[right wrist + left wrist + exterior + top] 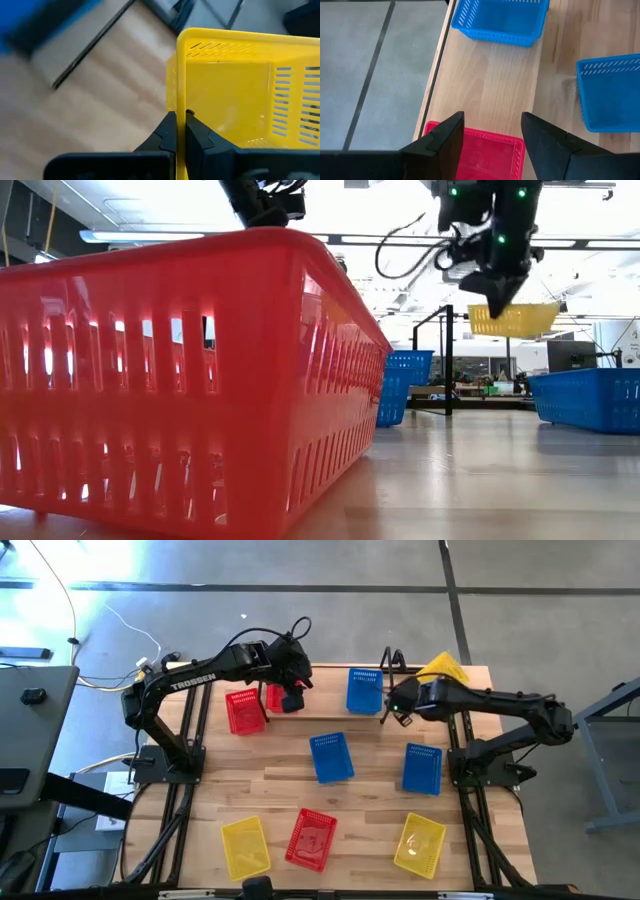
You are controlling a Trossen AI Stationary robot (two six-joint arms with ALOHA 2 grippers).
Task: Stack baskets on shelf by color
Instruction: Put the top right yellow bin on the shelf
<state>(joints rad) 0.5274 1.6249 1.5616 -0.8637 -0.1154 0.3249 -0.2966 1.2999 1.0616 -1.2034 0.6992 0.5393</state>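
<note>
1. The overhead view is the only one with the full layout. Counting from it: three blue baskets, three yellow and three red, nine total.
2. Using the shelf (330, 700) as the landmark, a narrow light board at the table's far edge: one blue basket (364, 691) sits on it, a red basket (276, 696) sits on it under the left arm, and another red one (244, 711) is just beside its left end. Two blues, (331, 757) and (422, 768), sit on the table in front of the shelf. Well in front of it, along the near edge, are yellow (245, 846), red (312, 838) and yellow (420, 844).
3. The right wrist view shows what overhead can't: the right gripper (180, 131) has its jaws pressed together on the wall of the third yellow basket (240, 95).
4. The low view shows that yellow basket is lifted, hanging clear above the table at the shelf's right end.
5. In the left wrist view the left gripper (492, 145) has its jaws partly open, hovering over the red basket on the shelf and holding nothing.
</note>
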